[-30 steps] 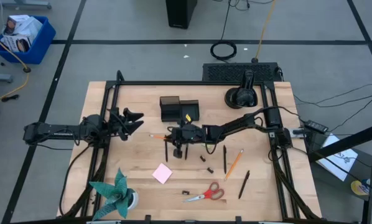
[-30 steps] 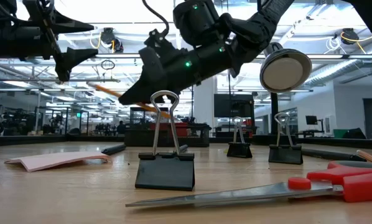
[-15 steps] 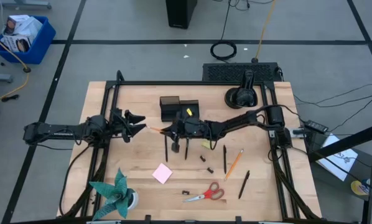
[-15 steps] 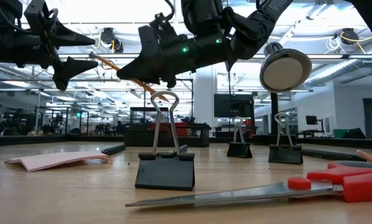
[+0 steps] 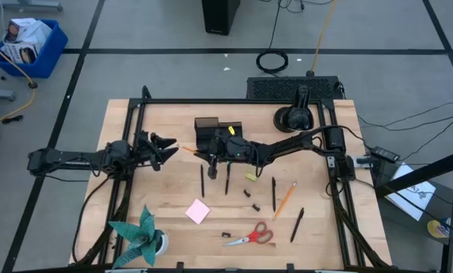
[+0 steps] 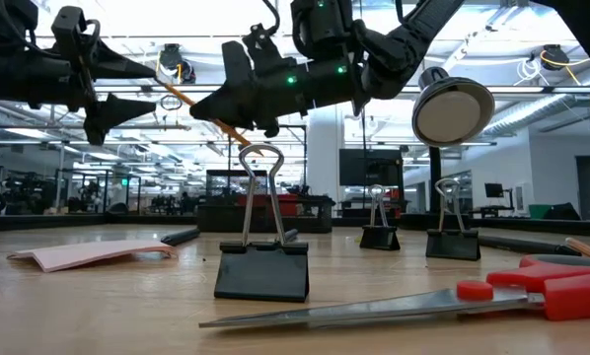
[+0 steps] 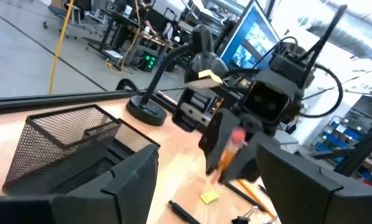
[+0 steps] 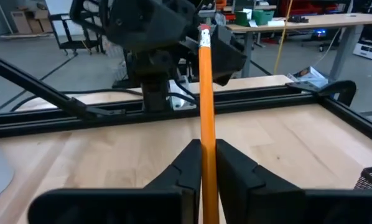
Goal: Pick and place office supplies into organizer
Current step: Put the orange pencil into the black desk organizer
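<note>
Your wooden desk (image 5: 166,189), carrying organizer (image 5: 217,133), pink sticky-note pad (image 5: 198,211), red-handled scissors (image 5: 251,236), teal paper plant (image 5: 140,233), pens, binder clips.

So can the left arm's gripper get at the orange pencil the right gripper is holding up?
Probably yes: the left gripper is open, and the orange pencil points toward it with nothing between.
</note>
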Controlling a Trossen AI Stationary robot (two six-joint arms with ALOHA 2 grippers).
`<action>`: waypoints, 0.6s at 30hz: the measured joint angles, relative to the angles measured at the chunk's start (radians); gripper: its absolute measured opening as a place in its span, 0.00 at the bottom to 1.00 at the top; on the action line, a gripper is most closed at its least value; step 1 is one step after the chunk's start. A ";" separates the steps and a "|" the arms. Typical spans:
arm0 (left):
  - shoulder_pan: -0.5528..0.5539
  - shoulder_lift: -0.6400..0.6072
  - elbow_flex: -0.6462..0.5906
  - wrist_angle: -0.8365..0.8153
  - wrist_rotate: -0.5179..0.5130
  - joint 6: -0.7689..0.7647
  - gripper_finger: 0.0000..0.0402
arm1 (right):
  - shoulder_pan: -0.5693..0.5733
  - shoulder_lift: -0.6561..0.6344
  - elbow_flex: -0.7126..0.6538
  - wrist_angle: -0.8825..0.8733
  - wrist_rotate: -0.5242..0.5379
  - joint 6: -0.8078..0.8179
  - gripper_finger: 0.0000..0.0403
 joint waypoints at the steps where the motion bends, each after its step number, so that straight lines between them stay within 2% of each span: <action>1: 0.000 0.010 0.000 0.006 0.000 -0.003 0.68 | 0.000 0.000 0.000 0.000 0.000 0.000 0.07; 18: 0.000 0.250 0.000 0.310 -0.027 -0.008 0.68 | -0.001 0.000 0.001 0.001 0.000 0.019 0.06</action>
